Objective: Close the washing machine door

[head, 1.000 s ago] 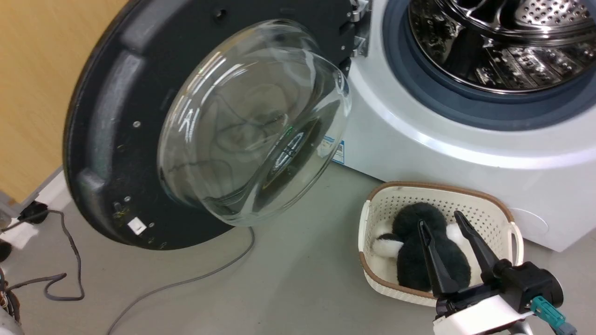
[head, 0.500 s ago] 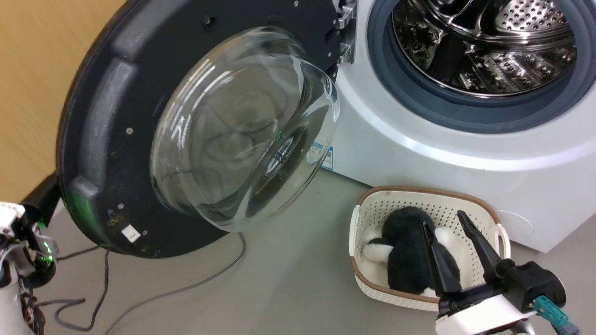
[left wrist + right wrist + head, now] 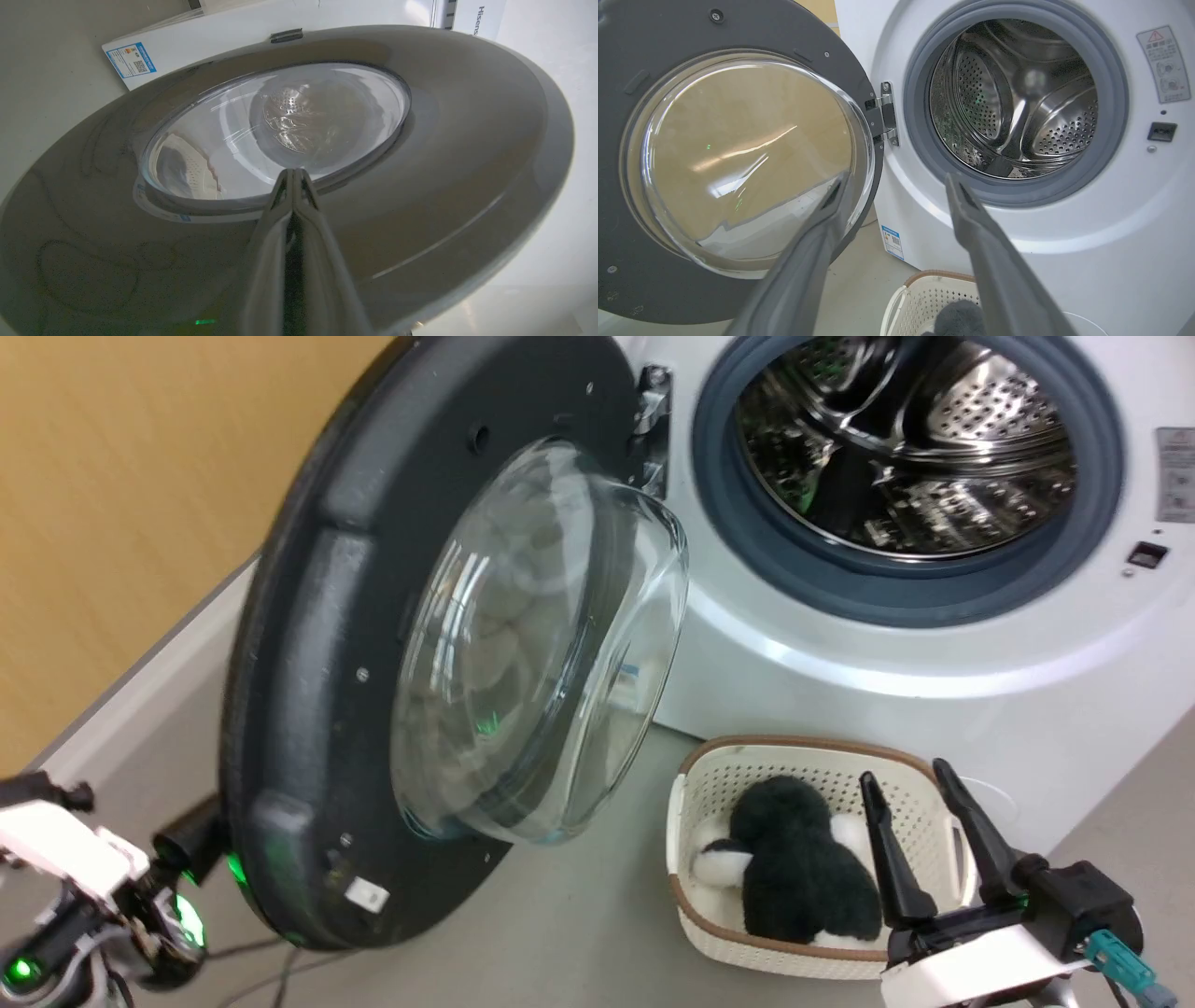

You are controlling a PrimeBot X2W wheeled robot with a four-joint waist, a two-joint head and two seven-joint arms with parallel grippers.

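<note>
One white basket (image 3: 803, 744) just beside the washing machine (image 3: 840, 644)

A black door (image 3: 317, 644) is pictured left of the right gripper (image 3: 905, 771). The white washing machine (image 3: 887, 653) beyond is ringed grey.

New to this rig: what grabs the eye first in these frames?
The huge black washing machine door dominates the head view's left, swung wide open, its clear glass bowl bulging out. Right of it gapes the washing machine with its shiny perforated drum. On the floor in front sits a white basket holding a black-and-white plush toy, with the open right end effector showing before it at lower right.
</note>
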